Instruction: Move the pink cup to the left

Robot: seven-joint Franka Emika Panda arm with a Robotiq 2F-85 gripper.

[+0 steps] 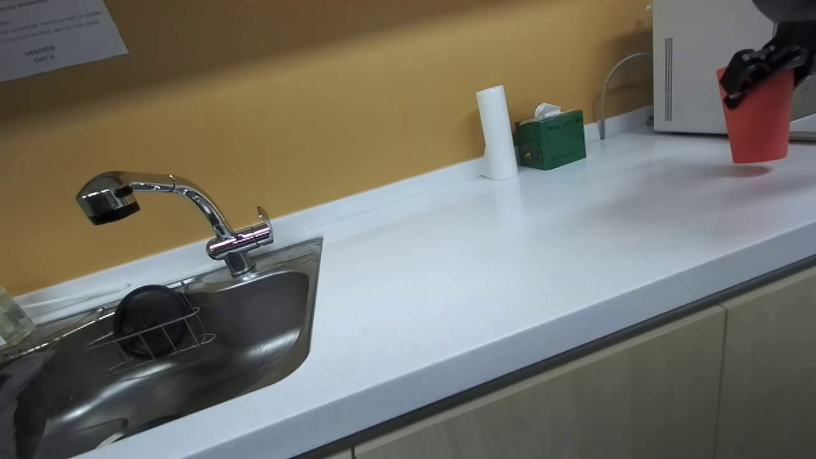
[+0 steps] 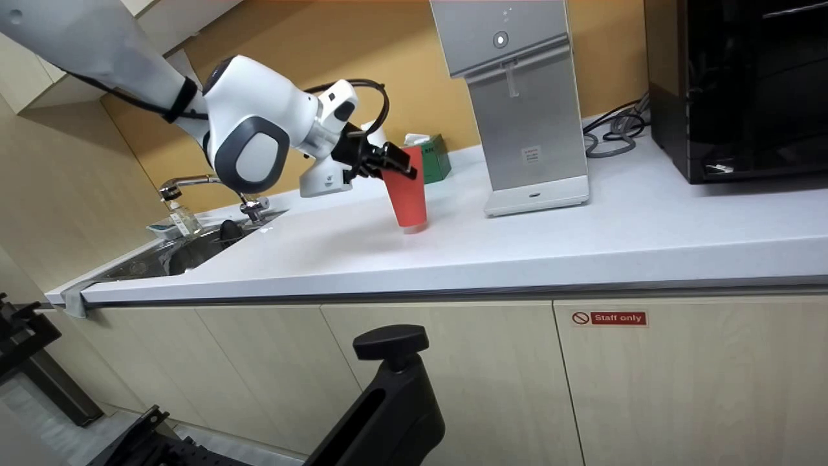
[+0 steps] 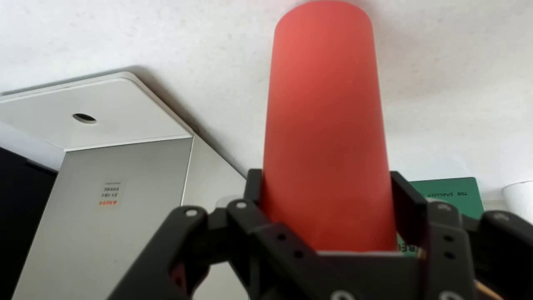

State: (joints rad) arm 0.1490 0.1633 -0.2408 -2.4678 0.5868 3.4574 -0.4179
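The pink cup is a plain reddish tapered tumbler, seen in both exterior views (image 1: 762, 124) (image 2: 407, 197) and large in the wrist view (image 3: 325, 104). It is nearly upright, its base slightly above the white counter (image 1: 510, 268), with a faint reflection below it. My gripper (image 3: 327, 191) is shut on the cup near its upper end, one finger pad against each side. The gripper also shows at the cup's upper part in an exterior view (image 2: 400, 167). The cup's rim is partly hidden by the gripper.
A green tissue box (image 1: 554, 141) and a white cylinder (image 1: 497, 134) stand by the back wall. A grey water dispenser (image 2: 524, 116) stands beside the cup. A black appliance (image 2: 744, 97) is farther along. A sink (image 1: 312, 280) with a faucet (image 1: 236, 242) is at the counter's other end.
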